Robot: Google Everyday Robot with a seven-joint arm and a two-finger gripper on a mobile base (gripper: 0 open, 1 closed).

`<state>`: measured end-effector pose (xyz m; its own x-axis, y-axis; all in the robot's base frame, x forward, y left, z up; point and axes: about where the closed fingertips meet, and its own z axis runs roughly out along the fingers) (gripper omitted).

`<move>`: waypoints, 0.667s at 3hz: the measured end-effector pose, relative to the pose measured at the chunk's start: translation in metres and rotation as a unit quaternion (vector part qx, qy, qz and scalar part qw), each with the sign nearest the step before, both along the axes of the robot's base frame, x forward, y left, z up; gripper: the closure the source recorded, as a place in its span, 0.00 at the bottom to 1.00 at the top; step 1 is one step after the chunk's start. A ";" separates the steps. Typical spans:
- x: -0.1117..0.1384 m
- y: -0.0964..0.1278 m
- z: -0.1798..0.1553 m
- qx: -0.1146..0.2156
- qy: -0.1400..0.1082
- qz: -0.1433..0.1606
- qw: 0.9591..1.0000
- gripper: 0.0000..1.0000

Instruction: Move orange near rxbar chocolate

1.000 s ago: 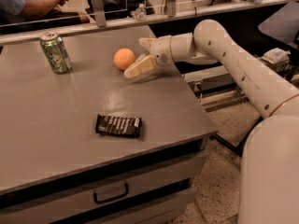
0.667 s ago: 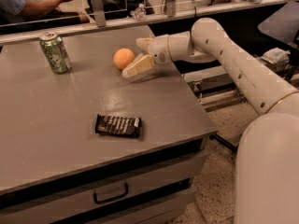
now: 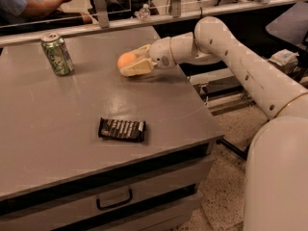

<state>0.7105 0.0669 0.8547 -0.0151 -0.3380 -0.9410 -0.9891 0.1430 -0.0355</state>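
The orange [image 3: 125, 60] sits on the grey table [image 3: 57, 109] at its far right part. My gripper [image 3: 132, 61] reaches in from the right, low over the table, with its pale fingers [image 3: 137, 69] open around the orange, one on each side. The fruit's right half is hidden between them. The rxbar chocolate [image 3: 122, 129], a dark wrapper with white lettering, lies flat near the table's front edge, well in front of the orange.
A green can [image 3: 57, 54] stands upright at the table's far left. The table's right edge runs just below my arm [image 3: 231, 52]. A drawer handle [image 3: 114, 200] shows in the table's front. A rail and a seated person are behind the table.
My gripper has moved left along the table until its fingers enclose the orange. The orange, bar and can have stayed in place.
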 end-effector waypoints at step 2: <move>-0.026 -0.061 0.033 -0.027 0.001 -0.036 0.999 0.98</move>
